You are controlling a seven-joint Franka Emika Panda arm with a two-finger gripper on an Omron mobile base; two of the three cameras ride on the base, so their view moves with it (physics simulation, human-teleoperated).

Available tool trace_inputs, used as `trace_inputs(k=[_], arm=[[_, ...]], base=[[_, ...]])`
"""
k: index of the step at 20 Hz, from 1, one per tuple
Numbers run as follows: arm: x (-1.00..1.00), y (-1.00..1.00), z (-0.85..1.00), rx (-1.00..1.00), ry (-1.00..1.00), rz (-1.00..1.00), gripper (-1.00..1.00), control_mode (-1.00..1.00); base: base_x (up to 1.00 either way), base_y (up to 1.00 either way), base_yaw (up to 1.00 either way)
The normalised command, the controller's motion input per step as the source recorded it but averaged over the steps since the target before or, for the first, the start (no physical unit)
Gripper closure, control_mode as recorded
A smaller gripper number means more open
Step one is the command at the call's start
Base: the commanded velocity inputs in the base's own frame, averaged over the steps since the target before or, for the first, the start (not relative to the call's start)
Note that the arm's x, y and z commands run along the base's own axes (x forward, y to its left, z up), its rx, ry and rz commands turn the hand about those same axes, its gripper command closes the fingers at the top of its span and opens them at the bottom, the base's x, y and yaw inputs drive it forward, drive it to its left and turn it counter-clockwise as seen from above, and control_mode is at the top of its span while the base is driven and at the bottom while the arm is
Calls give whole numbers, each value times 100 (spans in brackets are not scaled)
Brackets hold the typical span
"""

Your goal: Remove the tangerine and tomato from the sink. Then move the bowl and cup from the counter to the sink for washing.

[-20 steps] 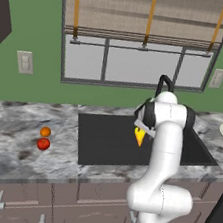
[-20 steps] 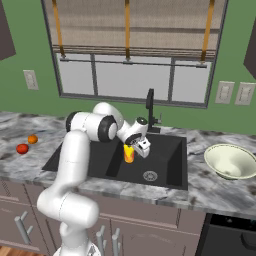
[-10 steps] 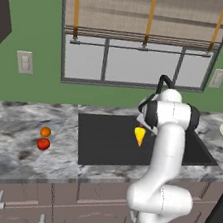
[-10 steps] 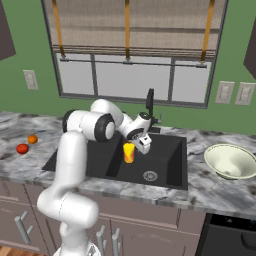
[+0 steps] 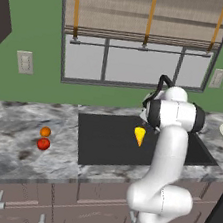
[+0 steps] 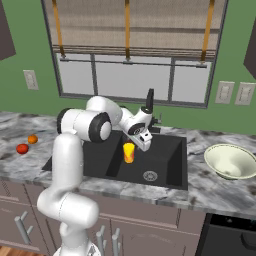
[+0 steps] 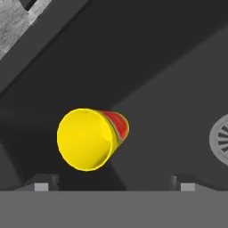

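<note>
The hand view looks into the mouth of the cup (image 7: 92, 138), standing in the sink (image 7: 169, 67) with the round drain (image 7: 220, 138) off to one side, while the right base view shows the bowl (image 6: 230, 161) on the counter (image 6: 220, 190) beside the sink, and the tomato (image 6: 22, 148) and tangerine (image 6: 32, 139) on the counter at the sink's other side. The gripper (image 6: 145, 142) hangs above the cup, jaws spread wide and holding nothing, the cup free between and below the fingertips (image 7: 41, 183)

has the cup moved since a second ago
No. The cup is in the same spot in the sink; only the gripper has shifted.
</note>
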Motion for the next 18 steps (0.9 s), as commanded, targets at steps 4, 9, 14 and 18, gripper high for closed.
trace_inputs(k=[4, 9, 14, 18], arm=[[-39, 0, 31, 0, 0, 0, -100, -100], [-40, -1, 32, 0, 1, 3, -100, -100], [-48, 0, 30, 0, 0, 10, -100, -100], [-52, -2, 34, -2, 0, 12, -100, -100]], base=[[0, 0, 0], [0, 0, 0], [0, 0, 0], [0, 0, 0]])
